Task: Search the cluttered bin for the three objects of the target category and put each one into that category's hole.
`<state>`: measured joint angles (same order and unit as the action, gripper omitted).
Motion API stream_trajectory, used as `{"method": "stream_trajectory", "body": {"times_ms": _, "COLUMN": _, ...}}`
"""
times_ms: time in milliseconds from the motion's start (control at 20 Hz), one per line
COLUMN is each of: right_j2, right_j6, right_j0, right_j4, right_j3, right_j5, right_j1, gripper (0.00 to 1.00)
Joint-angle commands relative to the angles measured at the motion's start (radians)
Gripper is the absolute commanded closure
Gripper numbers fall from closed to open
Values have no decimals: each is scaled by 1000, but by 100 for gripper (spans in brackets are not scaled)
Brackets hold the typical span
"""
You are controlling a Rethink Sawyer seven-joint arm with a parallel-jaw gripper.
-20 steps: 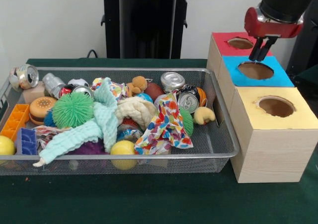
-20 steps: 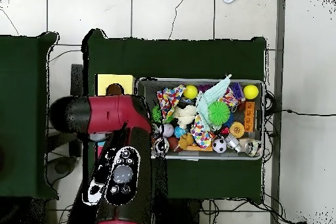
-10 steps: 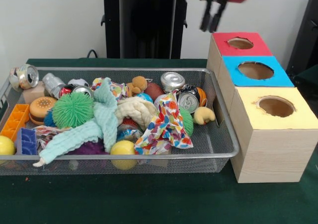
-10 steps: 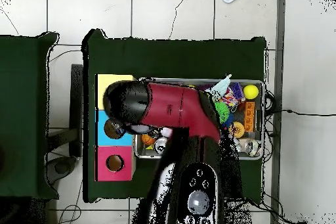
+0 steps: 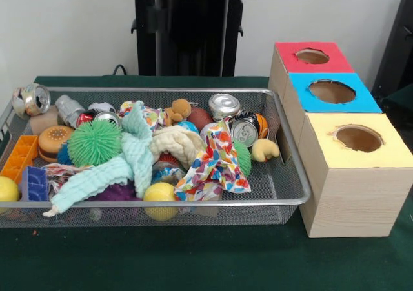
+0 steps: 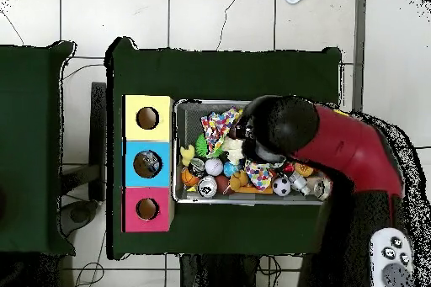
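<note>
The wire mesh bin (image 5: 161,204) lies on the green table, full of toys, cloths and cans. A clear wrinkly bottle (image 5: 67,107) lies at its back left, next to metal cans. No other bottle shows among the clutter. The blue-surround hole (image 5: 332,91) tops the middle box to the right of the bin. In the overhead view something pale shows inside this hole (image 6: 148,164). The front view shows the gripper's blurred fingers at the top. In the overhead view the red arm's black end hangs over the middle of the bin (image 6: 252,202), with the gripper (image 6: 268,154) under it.
A red-surround hole (image 5: 312,56) and a yellow-surround hole (image 5: 358,138) flank the blue one. Shiny cans (image 5: 224,104) (image 5: 244,133) (image 5: 35,99), a green spiky ball (image 5: 95,142), a mint cloth (image 5: 126,165) and a yellow ball (image 5: 160,193) crowd the bin.
The gripper has left the blue hole, risen to the top of the front view and swung across from the boxes to above the bin.
</note>
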<state>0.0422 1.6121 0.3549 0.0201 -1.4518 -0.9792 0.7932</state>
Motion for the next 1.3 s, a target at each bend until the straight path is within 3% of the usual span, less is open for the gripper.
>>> {"method": "stream_trajectory", "body": {"times_ms": 50, "right_j2": -247, "right_j6": -363, "right_j0": 111, "right_j4": 104, "right_j3": -36, "right_j5": 157, "right_j1": -156, "gripper": 100}}
{"method": "stream_trajectory", "body": {"times_ms": 450, "right_j2": -311, "right_j6": -267, "right_j0": 130, "right_j4": 170, "right_j3": -17, "right_j5": 197, "right_j1": -184, "gripper": 100}}
{"method": "stream_trajectory", "body": {"times_ms": 850, "right_j2": -318, "right_j6": -223, "right_j0": 121, "right_j4": 226, "right_j3": 24, "right_j5": 136, "right_j1": -178, "gripper": 100}}
{"method": "stream_trajectory", "body": {"times_ms": 1000, "right_j2": -310, "right_j6": -222, "right_j0": 106, "right_j4": 261, "right_j3": 68, "right_j5": 71, "right_j1": -182, "gripper": 100}}
{"method": "stream_trajectory", "body": {"times_ms": 1050, "right_j2": -308, "right_j6": -211, "right_j0": 103, "right_j4": 277, "right_j3": 82, "right_j5": 47, "right_j1": -183, "gripper": 0}}
{"method": "stream_trajectory", "body": {"times_ms": 1300, "right_j2": -279, "right_j6": -209, "right_j0": 92, "right_j4": 320, "right_j3": 125, "right_j5": 30, "right_j1": -193, "gripper": 0}}
